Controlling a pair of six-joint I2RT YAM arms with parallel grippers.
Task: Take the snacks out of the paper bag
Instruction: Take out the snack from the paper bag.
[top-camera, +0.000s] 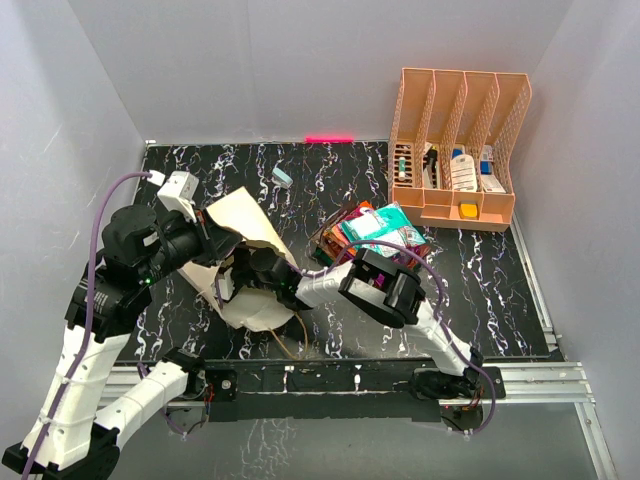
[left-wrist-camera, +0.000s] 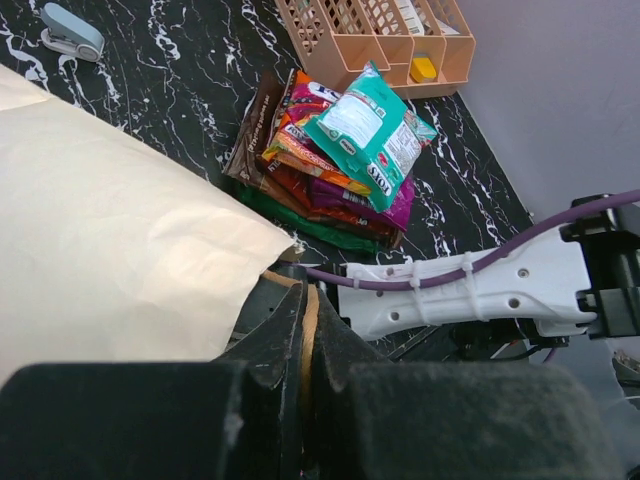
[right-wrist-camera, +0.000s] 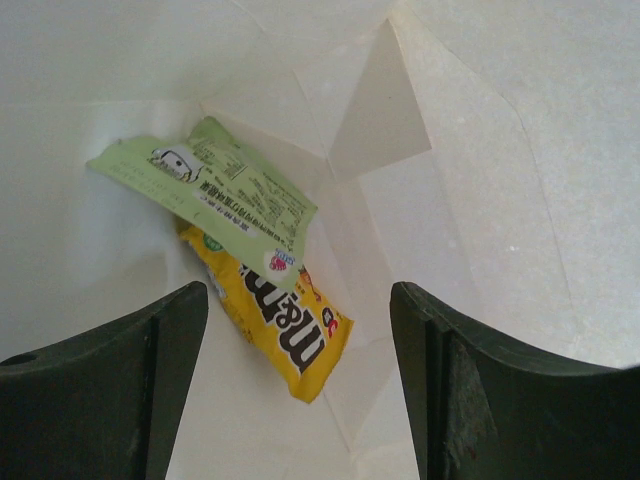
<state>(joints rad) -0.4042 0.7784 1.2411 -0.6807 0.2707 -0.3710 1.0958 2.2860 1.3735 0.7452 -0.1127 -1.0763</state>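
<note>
Black marbled tabletop (top-camera: 500, 290); left gripper (left-wrist-camera: 308, 345) pinched on paper bag (left-wrist-camera: 120, 250) rim. Inside bag, right gripper (right-wrist-camera: 298, 310) spread: yellow M&M's packet (right-wrist-camera: 285, 335) straight ahead btwn its jaws, light-green packet (right-wrist-camera: 215, 195) overlapping its far end. Prob. light, slick, crinkly foil, so grab near corner.

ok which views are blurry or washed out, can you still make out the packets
Right wrist: the paper bag is washed pale inside, yet the yellow packet and light green packet are sharp; the open right hand is dark and soft. Left wrist: the left hand, pinched on the bag's edge, is blurred; the packet stack is crisp, slightly glary. Top external: even light, in focus.
</note>
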